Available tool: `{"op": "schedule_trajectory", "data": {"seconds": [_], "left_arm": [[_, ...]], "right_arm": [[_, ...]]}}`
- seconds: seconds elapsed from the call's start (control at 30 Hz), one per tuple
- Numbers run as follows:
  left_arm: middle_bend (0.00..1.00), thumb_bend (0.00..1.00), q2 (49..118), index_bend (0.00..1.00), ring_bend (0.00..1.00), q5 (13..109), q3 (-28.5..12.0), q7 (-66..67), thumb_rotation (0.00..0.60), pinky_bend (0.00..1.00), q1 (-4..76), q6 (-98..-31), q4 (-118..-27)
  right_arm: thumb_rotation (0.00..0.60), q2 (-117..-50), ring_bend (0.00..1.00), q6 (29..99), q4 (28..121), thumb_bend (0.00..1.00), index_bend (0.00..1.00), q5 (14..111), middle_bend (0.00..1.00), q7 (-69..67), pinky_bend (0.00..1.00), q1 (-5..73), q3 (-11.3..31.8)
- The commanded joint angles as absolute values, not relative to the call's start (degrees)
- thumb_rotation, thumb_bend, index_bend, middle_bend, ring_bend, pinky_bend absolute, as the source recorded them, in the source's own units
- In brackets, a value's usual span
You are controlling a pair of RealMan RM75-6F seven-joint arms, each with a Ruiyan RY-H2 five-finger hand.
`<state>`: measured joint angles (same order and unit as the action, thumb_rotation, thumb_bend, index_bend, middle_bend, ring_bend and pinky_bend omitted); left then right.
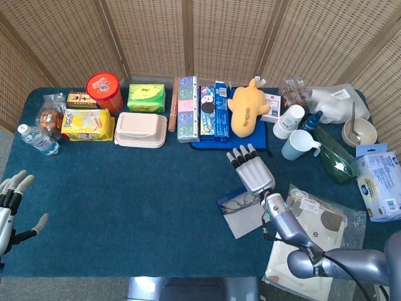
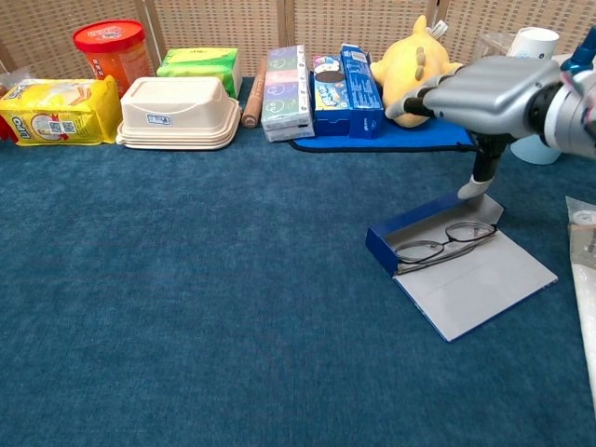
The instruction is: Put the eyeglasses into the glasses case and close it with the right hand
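Note:
The blue glasses case [image 2: 421, 236] lies open on the blue tablecloth, its grey lid [image 2: 475, 284] flat toward the front right. The eyeglasses [image 2: 445, 240] lie folded inside the case tray, also seen from the head view [image 1: 240, 202]. My right hand [image 2: 484, 88] hovers over the case's far end with its fingers stretched out flat and nothing in them. Its thumb [image 2: 482, 175] points down and reaches the case's far right corner. In the head view the right hand [image 1: 250, 169] sits just behind the case [image 1: 233, 210]. My left hand [image 1: 12, 204] is at the far left edge, fingers spread, empty.
A back row holds a red canister [image 2: 110, 48], a beige lunch box [image 2: 179, 112], tissue packs [image 2: 285, 91], a blue cookie box [image 2: 341, 82] and a yellow plush toy [image 2: 408, 58]. Cups [image 1: 294, 135] and a plastic bag [image 1: 313, 216] sit to the right of the case.

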<state>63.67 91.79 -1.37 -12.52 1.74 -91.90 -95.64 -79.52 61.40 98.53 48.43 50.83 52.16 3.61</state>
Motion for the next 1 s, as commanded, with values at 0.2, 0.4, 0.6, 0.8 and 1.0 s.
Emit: {"op": "schedule_trajectory", "data": {"seconds": [0.2, 0.4, 0.6, 0.8, 1.0], "left_arm": [[0.02, 0.28, 63.71, 0.03, 0.0, 92.06, -1.02, -12.33, 0.6, 0.0, 1.58, -91.97, -96.03], [0.02, 0.28, 63.51, 0.03, 0.0, 92.02, -0.85, -12.07, 0.6, 0.0, 1.39, -92.07, -96.31], [0.01, 0.28, 63.31, 0.02, 0.0, 91.8, -0.69, -11.95, 0.6, 0.0, 1.28, -91.86, -96.5], [0.01, 0.28, 63.45, 0.02, 0.0, 91.65, -0.57, -11.96, 0.6, 0.0, 1.41, -91.35, -96.44], [0.01, 0.28, 63.71, 0.02, 0.0, 91.59, -0.61, -12.18, 0.6, 0.0, 1.66, -90.95, -96.11]], "right_arm": [[0.311, -71.18, 0.22, 52.27, 104.86, 0.03, 0.2, 44.99, 0.29, 37.86, 0.22, 53.01, 9.2], [0.212, -69.76, 0.24, 44.99, 101.97, 0.05, 0.23, 40.89, 0.32, 34.08, 0.23, 55.93, 9.55], [0.164, -70.92, 0.24, 42.14, 98.35, 0.05, 0.24, 37.56, 0.32, 34.99, 0.23, 59.21, 7.82], [0.144, -71.68, 0.25, 40.17, 96.5, 0.05, 0.27, 32.07, 0.33, 39.16, 0.23, 63.46, 3.81], [0.125, -71.52, 0.26, 41.23, 97.88, 0.05, 0.29, 25.98, 0.35, 41.99, 0.24, 66.54, -0.62]]}}
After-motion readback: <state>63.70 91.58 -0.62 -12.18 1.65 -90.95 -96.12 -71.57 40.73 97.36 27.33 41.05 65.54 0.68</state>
